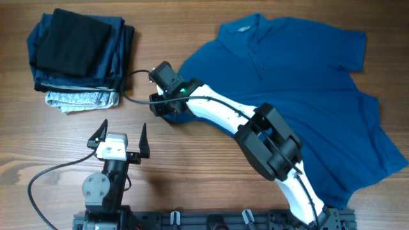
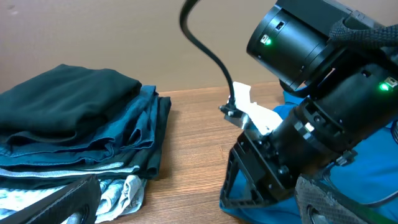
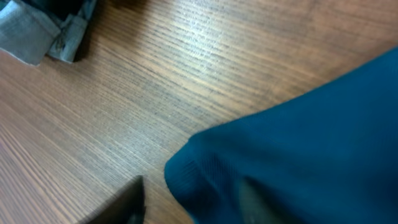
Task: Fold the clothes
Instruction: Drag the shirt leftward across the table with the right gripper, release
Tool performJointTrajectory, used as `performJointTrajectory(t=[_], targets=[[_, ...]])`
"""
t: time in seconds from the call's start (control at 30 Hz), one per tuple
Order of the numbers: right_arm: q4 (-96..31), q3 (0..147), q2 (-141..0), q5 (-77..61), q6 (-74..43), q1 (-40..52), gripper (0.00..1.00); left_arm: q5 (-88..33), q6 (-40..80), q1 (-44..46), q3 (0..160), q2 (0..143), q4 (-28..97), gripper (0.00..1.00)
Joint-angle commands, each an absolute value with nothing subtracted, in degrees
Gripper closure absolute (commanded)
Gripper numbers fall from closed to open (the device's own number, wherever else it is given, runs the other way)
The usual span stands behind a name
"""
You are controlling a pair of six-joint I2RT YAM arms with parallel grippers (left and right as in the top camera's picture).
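Blue cloth is found directly beneath the right claw (image 1: 166, 108), which is lowered onto the end of the shirt's sleeve (image 3: 205, 168). Its jaws are seen parted: one dark finger (image 3: 130, 200) stands just clear of the sleeve's hem, and no pinch on the fabric is shown. The other finger is only a blur over the cloth.

From that claw the shirt (image 1: 300, 83) is spread flat on the table (image 1: 192, 179), towards the robot's right. Its long axis, collar to hem, is laid slantwise, with the collar on the far side and the hem nearer the robot's right edge. The sleeve is therefore the nearest part, and the right arm is judged far better placed for the coming fold, since it already reaches over the fabric.

The left claw (image 1: 120, 135) is held spread wide, empty, near its own base and well apart from the shirt. A stack (image 1: 80, 57) of folded garments is kept at the far left, apart from the shirt.

A band of the shirt is hidden under the right arm, and its right edge is close to the border of the overhead view.
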State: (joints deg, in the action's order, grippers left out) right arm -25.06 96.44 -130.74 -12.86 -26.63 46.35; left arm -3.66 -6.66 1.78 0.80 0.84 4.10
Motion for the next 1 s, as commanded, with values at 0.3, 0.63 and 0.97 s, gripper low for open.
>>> performJointTrajectory(t=[0.3,0.63,0.97], targets=[[-42.2,98.0,-114.9,-5.3,-21.7,33.6,0.08,-2.9,-7.5,2.0,0.3,0.5,4.2,0.0],[-63.6,97.5,-107.8,2.6,-20.0,15.5,0.02,-2.9,-7.5,2.0,0.3,0.5,4.2,0.0],[-64.5,93.5,-107.8,6.7,-19.5,-4.6,0.0,-2.9,-7.5,2.0,0.3,0.5,4.2,0.0]])
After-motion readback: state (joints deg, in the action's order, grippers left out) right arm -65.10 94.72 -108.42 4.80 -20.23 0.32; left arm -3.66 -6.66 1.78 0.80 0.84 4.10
